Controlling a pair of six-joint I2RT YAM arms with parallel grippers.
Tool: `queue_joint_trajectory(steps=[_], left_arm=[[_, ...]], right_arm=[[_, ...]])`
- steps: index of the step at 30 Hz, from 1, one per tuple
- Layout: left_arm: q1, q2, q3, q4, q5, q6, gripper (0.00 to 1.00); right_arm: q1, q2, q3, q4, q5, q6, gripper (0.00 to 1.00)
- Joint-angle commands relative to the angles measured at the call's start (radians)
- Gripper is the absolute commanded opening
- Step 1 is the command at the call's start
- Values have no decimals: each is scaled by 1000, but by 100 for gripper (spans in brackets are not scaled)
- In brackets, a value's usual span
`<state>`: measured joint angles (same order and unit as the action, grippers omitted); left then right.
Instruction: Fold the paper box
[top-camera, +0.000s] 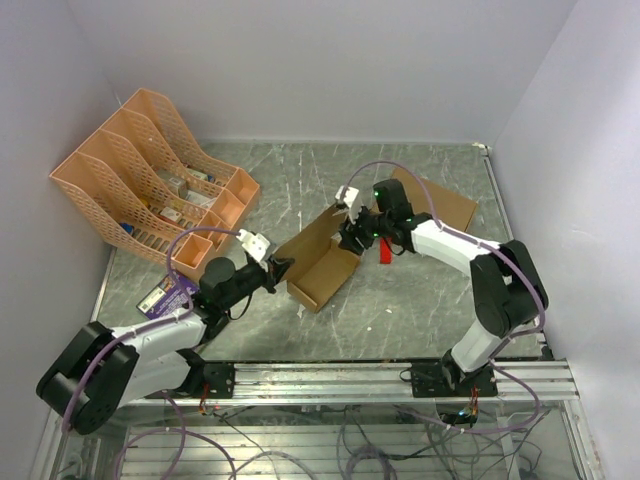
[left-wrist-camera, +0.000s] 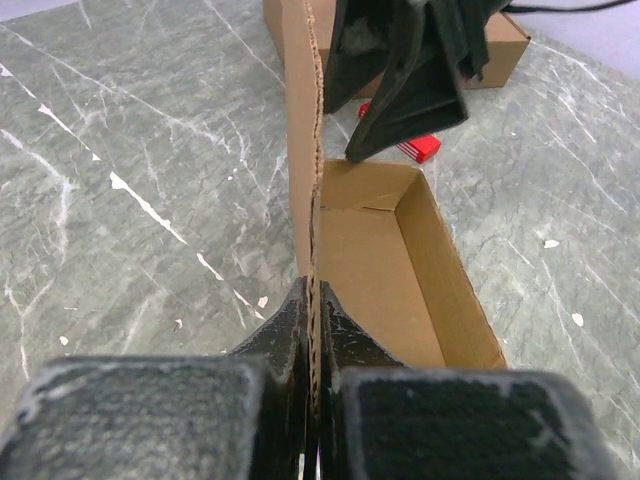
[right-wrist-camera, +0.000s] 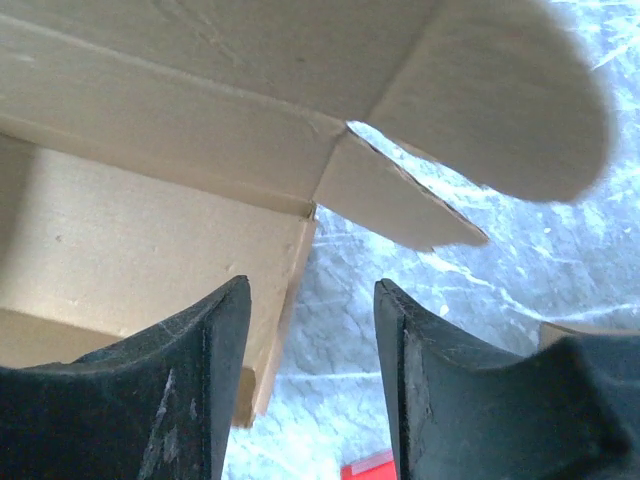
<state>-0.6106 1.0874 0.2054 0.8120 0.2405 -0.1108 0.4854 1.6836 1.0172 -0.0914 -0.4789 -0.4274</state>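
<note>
The paper box (top-camera: 322, 265) is a brown cardboard tray, partly folded, open upward, with a tall side wall and loose flaps. My left gripper (top-camera: 281, 269) is shut on the near end of that upright side wall; in the left wrist view the fingertips (left-wrist-camera: 297, 318) pinch the wall's corrugated edge (left-wrist-camera: 315, 200). My right gripper (top-camera: 350, 236) is open at the box's far end. In the right wrist view the gripper (right-wrist-camera: 310, 310) has the box's end-wall corner (right-wrist-camera: 270, 300) just inside its left finger, with a rounded flap (right-wrist-camera: 500, 100) above.
A larger ready-made cardboard box (top-camera: 440, 200) stands behind the right arm. A red object (top-camera: 385, 251) lies beside the paper box. An orange file rack (top-camera: 150, 180) stands at the far left, and a purple card (top-camera: 166, 296) lies by the left arm.
</note>
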Motion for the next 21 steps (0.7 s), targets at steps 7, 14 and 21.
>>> queue_joint_trajectory(steps=[7,14,21], left_arm=[[-1,75,58,111,15,106,7],[16,141,99,164,43,152,7],[15,162,115,163,20,45,7]], right_arm=[[-163,-102,-2,-149,-287,-98,54],[-280,-107,-1,-330,-533,-283,51],[-283,-88,-45,-292,-298,-137,0]])
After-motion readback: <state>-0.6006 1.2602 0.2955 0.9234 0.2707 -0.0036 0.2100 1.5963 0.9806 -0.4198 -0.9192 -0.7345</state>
